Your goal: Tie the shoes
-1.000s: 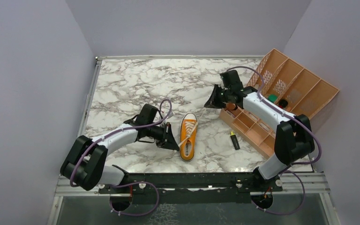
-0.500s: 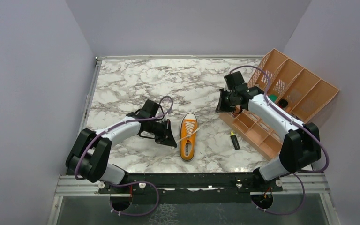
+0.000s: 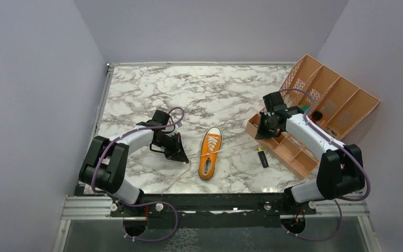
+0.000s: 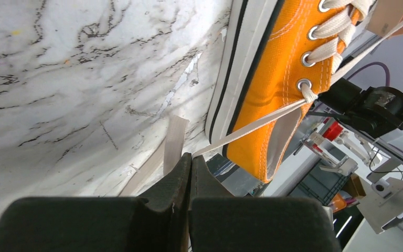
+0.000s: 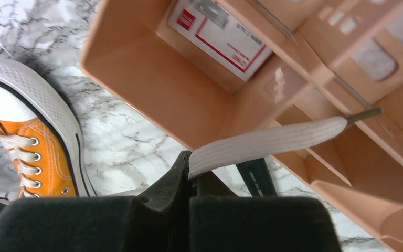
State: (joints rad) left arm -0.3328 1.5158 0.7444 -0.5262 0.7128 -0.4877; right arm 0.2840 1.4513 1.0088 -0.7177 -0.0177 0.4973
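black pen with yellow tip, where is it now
Top view, right of centre: the pen lies on the marble table between the orange canvas sneaker and the peach plastic organiser.

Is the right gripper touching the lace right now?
Touching. The right wrist view shows the right gripper shut on the white lace, whose tipped end sticks out beyond it.

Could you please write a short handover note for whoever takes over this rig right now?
Left gripper: shut on the left lace, close beside the shoe.
Right gripper: shut on the right lace, over by the rack.
Shoe: lies mid-table, toe away from the arm bases, one lace drawn out to each side.
Done: both laces gripped.
Left: cross the laces, knot, bow. No knot shows yet.
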